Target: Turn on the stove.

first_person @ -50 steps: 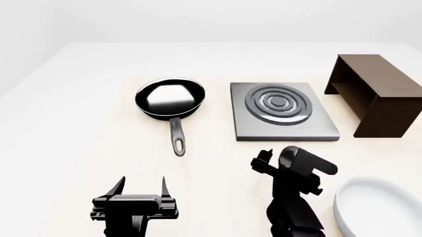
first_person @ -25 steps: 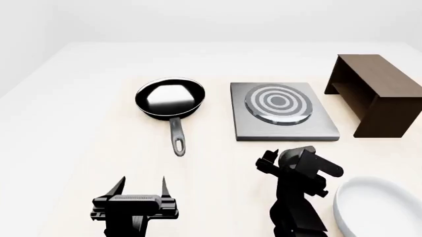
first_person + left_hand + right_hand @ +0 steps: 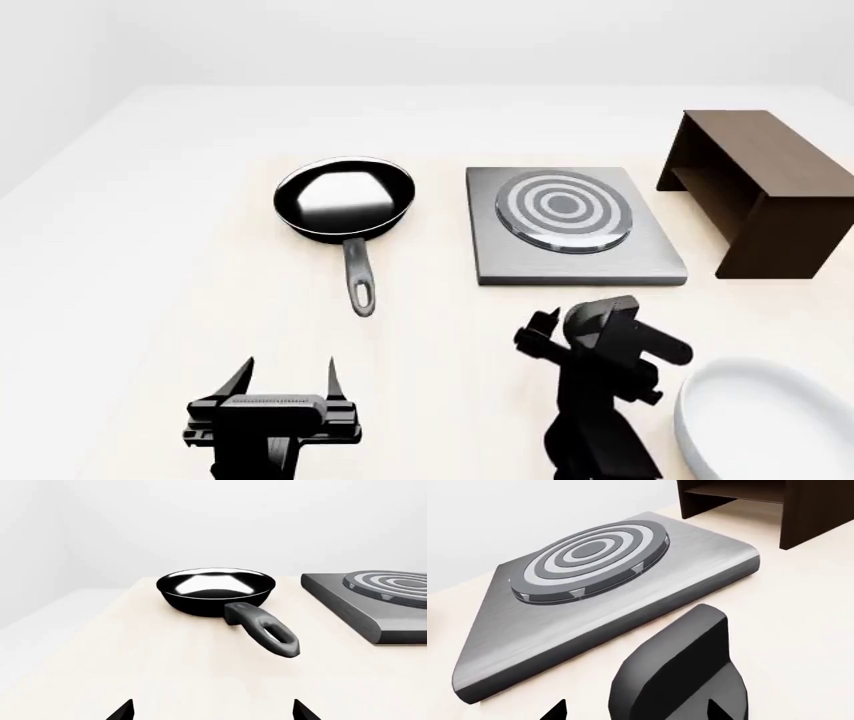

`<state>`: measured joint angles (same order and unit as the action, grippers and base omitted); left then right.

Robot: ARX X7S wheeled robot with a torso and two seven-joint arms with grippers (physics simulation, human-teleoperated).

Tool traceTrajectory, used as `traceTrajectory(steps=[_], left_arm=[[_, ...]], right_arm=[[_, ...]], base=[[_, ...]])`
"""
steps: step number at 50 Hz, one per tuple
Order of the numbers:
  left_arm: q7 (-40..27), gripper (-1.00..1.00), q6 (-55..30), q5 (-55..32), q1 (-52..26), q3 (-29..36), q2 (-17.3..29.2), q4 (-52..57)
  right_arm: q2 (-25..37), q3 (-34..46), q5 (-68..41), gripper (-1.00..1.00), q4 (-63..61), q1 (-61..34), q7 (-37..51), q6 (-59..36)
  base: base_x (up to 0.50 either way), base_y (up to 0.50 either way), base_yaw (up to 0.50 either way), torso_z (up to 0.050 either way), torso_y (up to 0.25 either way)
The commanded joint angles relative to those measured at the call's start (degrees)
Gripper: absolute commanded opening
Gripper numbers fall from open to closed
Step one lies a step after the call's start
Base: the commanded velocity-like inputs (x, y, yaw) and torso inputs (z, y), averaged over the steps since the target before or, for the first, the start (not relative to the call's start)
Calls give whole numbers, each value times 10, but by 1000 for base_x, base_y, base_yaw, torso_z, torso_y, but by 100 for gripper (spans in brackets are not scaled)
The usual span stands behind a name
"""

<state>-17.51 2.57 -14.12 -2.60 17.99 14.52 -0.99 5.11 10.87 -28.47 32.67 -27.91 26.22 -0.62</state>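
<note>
Stove knob between stove (image 3: 574,268) front and right gripper (image 3: 537,333).

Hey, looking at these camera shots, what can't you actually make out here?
- Stove knob: head view, hidden behind the right gripper; right wrist view, a black part fills the foreground.
- Right jaws: open or shut unclear in the head view.
- White dish: cut off by the head view's edge.
- Wooden box interior: mostly hidden.

stove (image 3: 694,575): brushed grey metal | frying pan (image 3: 213,587): glossy black
</note>
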Motion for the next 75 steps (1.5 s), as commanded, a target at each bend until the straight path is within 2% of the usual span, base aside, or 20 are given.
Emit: traceTrajectory(steps=[1, 25, 40, 45, 53, 75], left_arm=[[-4, 100, -5, -2, 0, 3, 3, 6], [-6, 100, 3, -5, -2, 8, 5, -1], [-9, 100, 1, -8, -2, 10, 8, 2], [-7, 100, 8, -9, -4, 10, 8, -5], [-9, 100, 6, -9, -3, 12, 9, -2], [-11, 100, 8, -10, -4, 18, 12, -2]], right_arm=[[7, 14, -7, 100, -52, 31, 6, -11], [29, 27, -33, 100, -171, 77, 28, -40], [105, 40, -61, 100, -431, 218, 26, -40], [143, 30, -76, 100, -536, 297, 12, -10], [173, 18, -74, 100, -626, 370, 2, 31], [197, -24, -34, 100, -745, 529, -51, 188]], base=[[0, 0, 0, 0, 0], [0, 0, 0, 0, 0], [0, 0, 0, 0, 0], [0, 0, 0, 0, 0], [0, 0, 0, 0, 0], [0, 0, 0, 0, 0]])
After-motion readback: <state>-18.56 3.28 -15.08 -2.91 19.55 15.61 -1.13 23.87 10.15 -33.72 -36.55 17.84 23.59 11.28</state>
